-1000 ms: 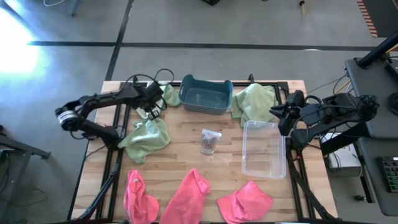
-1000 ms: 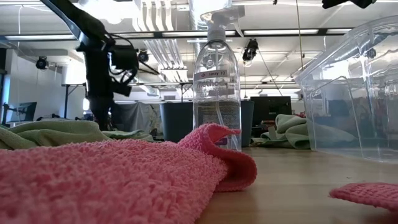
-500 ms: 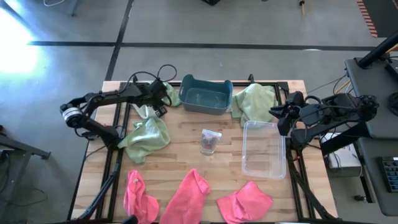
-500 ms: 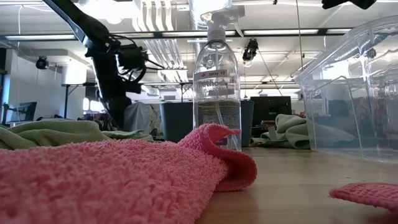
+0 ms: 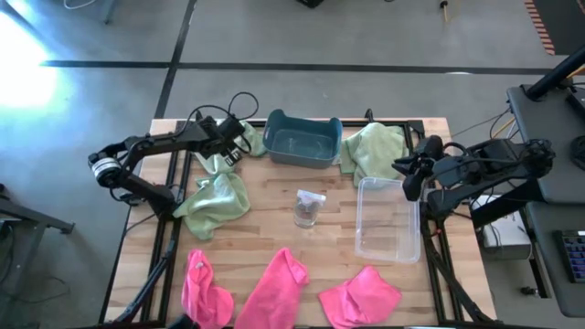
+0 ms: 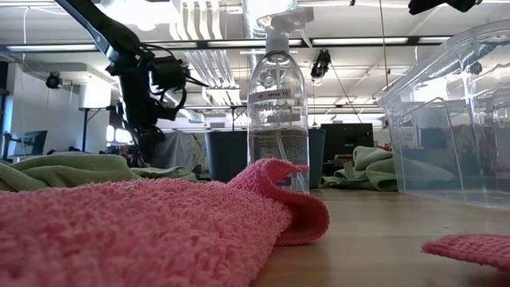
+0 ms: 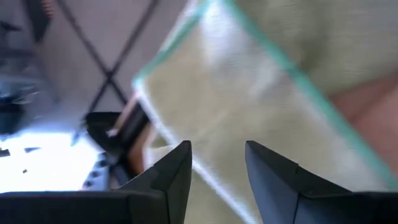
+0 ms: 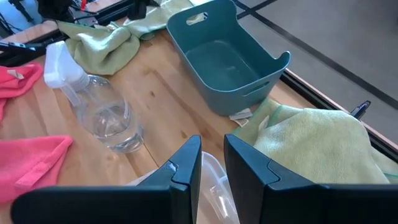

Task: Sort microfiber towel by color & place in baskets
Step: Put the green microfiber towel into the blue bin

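Three light green towels lie on the far half of the table: one at the far left (image 5: pixel 247 137), one bunched nearer (image 5: pixel 215 201), and one between the baskets (image 5: pixel 373 148). Three pink towels (image 5: pixel 274 291) lie along the near edge. The teal basket (image 5: pixel 303 139) stands at the far edge and the clear basket (image 5: pixel 388 217) to the right. My left gripper (image 5: pixel 230 146) hovers open just over the far-left green towel (image 7: pixel 249 81), whose hemmed edge shows past the fingers. My right gripper (image 8: pixel 211 146) waits, slightly open, above the clear basket's far rim.
A clear spray bottle (image 5: pixel 309 208) stands mid-table between the baskets and the pink towels. Cables loop off the far left corner (image 5: pixel 239 105). Bare wood lies between the bottle and the bunched green towel. Both baskets hold no towels.
My left gripper has moved from above the bunched green towel toward the table's far edge and a little to the right, ending over the far-left green towel beside the teal basket. No towel has moved.
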Tool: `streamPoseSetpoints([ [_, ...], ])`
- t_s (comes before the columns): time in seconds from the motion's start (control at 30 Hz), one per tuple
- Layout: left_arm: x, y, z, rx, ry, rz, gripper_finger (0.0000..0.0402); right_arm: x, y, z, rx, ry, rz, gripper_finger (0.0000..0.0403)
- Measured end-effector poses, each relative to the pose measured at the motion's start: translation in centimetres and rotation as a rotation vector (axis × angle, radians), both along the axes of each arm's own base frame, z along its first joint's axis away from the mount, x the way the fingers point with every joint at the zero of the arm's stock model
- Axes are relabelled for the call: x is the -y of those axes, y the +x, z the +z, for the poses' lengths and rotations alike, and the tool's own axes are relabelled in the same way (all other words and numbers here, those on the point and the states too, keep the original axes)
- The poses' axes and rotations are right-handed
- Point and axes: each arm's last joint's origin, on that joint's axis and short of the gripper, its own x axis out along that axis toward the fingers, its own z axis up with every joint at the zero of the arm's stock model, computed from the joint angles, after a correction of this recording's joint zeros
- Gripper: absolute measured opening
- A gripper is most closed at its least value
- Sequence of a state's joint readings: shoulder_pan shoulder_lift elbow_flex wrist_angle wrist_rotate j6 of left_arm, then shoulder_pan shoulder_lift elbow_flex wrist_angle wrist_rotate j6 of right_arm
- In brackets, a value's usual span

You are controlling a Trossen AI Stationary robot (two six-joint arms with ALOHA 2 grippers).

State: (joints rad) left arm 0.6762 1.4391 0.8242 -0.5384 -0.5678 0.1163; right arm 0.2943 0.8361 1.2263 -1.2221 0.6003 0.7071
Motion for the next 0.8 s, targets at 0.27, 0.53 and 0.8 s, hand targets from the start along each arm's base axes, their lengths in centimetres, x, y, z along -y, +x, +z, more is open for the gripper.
streamPoseSetpoints([
  [0.27,-0.4,-0.5,-0.5,0.064,-0.083,0.050,0.0135,-0.3,0.9,-0.4,-0.034,-0.011,-0.001,0.0063],
  [0.53,-1.4,-0.3,-3.7,-0.046,-0.157,0.070,0.0135,-0.6,1.9,-0.9,-0.073,-0.022,0.000,0.0063],
  [0.8,-2.0,0.5,-5.7,-0.105,-0.192,0.070,0.0135,-0.8,2.5,-1.2,-0.094,-0.023,0.003,0.0063],
])
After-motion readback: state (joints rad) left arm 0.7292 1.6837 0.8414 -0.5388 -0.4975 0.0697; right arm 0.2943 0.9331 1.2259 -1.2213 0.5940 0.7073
